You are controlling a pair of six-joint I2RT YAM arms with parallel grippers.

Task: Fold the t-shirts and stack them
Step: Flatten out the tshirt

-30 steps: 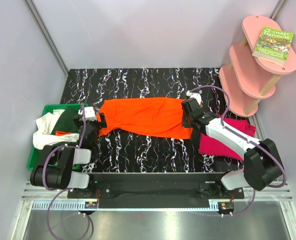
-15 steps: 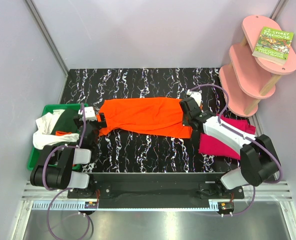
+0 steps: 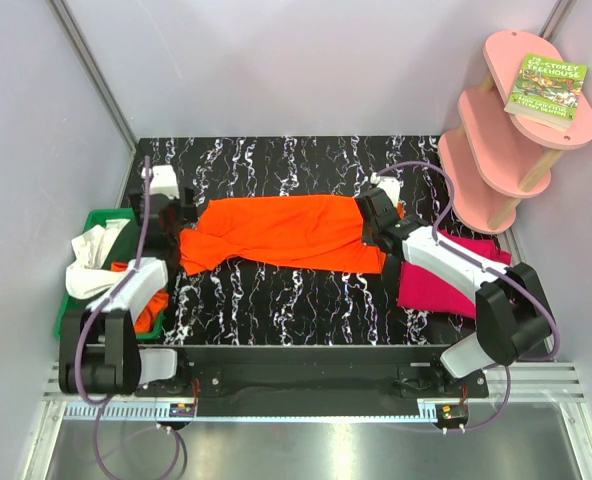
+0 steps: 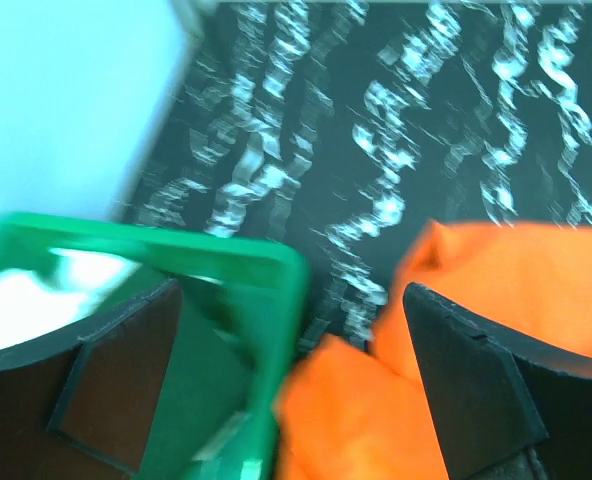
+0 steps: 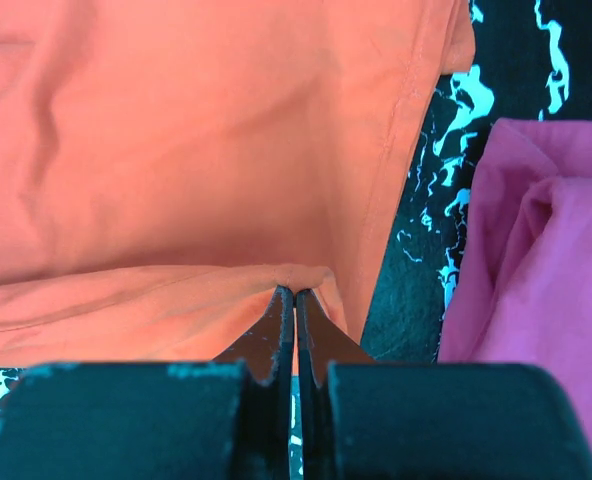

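Observation:
A bright orange t-shirt (image 3: 276,232) lies stretched left to right across the black marbled table (image 3: 276,160). My right gripper (image 3: 369,222) sits at the shirt's right end. In the right wrist view this gripper (image 5: 295,292) is shut on a pinched fold of the orange t-shirt (image 5: 176,150) near its hem. A magenta-pink t-shirt (image 3: 444,285) lies bunched to the right, also seen beside the hem (image 5: 536,260). My left gripper (image 3: 179,212) hovers open over the shirt's left end. Its wrist view, with the gripper (image 4: 296,390) wide, shows orange cloth (image 4: 376,400) and a bin corner below; nothing is gripped.
A green plastic bin (image 3: 98,215) at the left edge holds white (image 3: 88,262), dark green and orange cloth; its rim (image 4: 226,265) is close under my left fingers. A pink tiered shelf (image 3: 506,150) with a book (image 3: 546,88) stands at the back right. Grey walls close in three sides.
My left arm has lifted a little at the shirt's far left end, still open. The right gripper has barely moved, holding the hem, and the shirt's left end has bunched.

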